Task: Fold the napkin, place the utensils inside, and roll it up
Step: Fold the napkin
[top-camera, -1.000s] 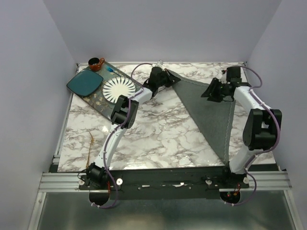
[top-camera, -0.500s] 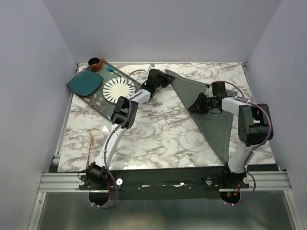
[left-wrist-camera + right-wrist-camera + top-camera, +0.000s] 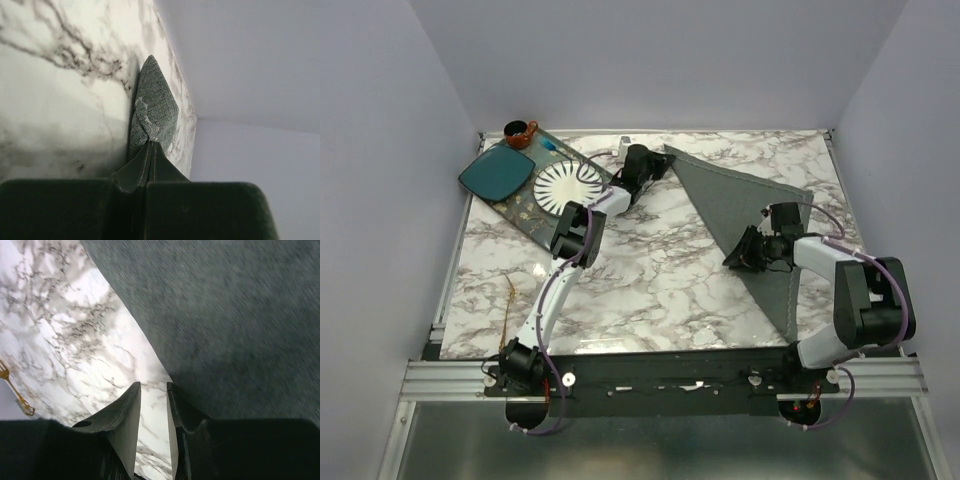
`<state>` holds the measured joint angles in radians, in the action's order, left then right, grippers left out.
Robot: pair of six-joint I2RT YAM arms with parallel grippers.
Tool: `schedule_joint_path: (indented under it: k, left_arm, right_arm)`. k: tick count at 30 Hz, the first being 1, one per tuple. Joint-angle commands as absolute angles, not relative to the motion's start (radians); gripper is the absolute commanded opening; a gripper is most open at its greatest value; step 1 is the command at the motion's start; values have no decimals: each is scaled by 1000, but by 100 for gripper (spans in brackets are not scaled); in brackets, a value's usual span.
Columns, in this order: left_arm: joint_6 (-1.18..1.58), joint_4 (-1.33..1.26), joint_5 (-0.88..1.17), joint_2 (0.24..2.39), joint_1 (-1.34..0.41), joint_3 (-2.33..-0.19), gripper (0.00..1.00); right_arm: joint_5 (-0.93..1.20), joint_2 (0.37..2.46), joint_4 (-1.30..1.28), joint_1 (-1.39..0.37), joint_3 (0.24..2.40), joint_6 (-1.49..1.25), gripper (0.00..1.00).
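Counting from above, one dark grey napkin [image 3: 750, 215] lies on the right half of the white, grey-veined marble table [image 3: 650, 270]. It is a soft, finely knitted cloth folded into a long triangle, with its narrowest point toward the near edge. Two arms reach to it. The left gripper [image 3: 657, 166] is at the cloth's far left corner, and in the left wrist view its two dark fingers [image 3: 137, 170] are pressed together, pinching that corner into a raised peak. The right gripper [image 3: 738, 256] sits at the napkin's slanted left edge. In its wrist view the two fingers [image 3: 127, 415] stand a narrow gap apart with bare marble showing between them, gripping nothing. The utensils [image 3: 508, 305], very thin brown sticks, lie well apart from the napkin by the table's near left edge; how many there are I cannot tell. At the far left corner a dark patterned tray [image 3: 525, 215] bears one round white ribbed plate [image 3: 566, 184], one glossy teal square plate [image 3: 495, 172] and one small brown cup [image 3: 519, 132].
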<state>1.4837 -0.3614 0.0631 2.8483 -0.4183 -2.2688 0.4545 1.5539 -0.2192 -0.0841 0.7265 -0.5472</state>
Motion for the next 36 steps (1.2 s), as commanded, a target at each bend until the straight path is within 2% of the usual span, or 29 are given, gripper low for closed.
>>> schedule_joint_path:
  k: [1,4,7,9,10,13,16,17,19,20,23,25,31,36]
  left_arm:
    - [1450,-336,-11,2931,-396,-2385,0]
    - [1376,-371,55,2930,-397,-2445,0]
    - [1292,-391,152,2849,-399,-2413,1]
    - [1266,-413,214,2788,-400,-2324,9]
    - [1259,-422,236,2722,-403,-2289,18]
    - [1223,-482,334,2584,-423,-2125,26]
    - [1152,-485,391,2459,-481,-1958,23]
    - [1141,-485,408,2436,-497,-1881,20]
    - [1118,-486,452,2384,-549,-1812,14]
    - [1103,-485,463,2370,-567,-1755,12]
    - [1039,-431,485,2339,-643,-1698,6]
    - [1010,-419,497,2344,-675,-1684,3]
    - [997,-324,482,2388,-673,-1681,2]
    - [945,-246,485,2396,-675,-1778,2]
  right_arm:
    - [374,1447,-288,-87,680,-563,35]
    - [330,1387,-343,-83,689,-563,35]
    - [227,1301,-425,-43,681,-577,35]
    - [200,1270,-488,-19,666,-594,36]
    - [166,1256,-518,-5,660,-626,36]
    - [118,1210,-598,21,623,-696,35]
    - [109,1166,-615,43,568,-747,30]
    - [106,1158,-617,44,558,-756,24]
    - [89,1144,-637,55,548,-781,18]
    - [71,1141,-652,55,542,-796,11]
    - [-21,1135,-707,58,523,-841,4]
    - [-40,1121,-704,58,506,-848,4]
    - [-35,1115,-745,58,502,-946,3]
    - [-23,1092,-778,60,471,-1060,1]
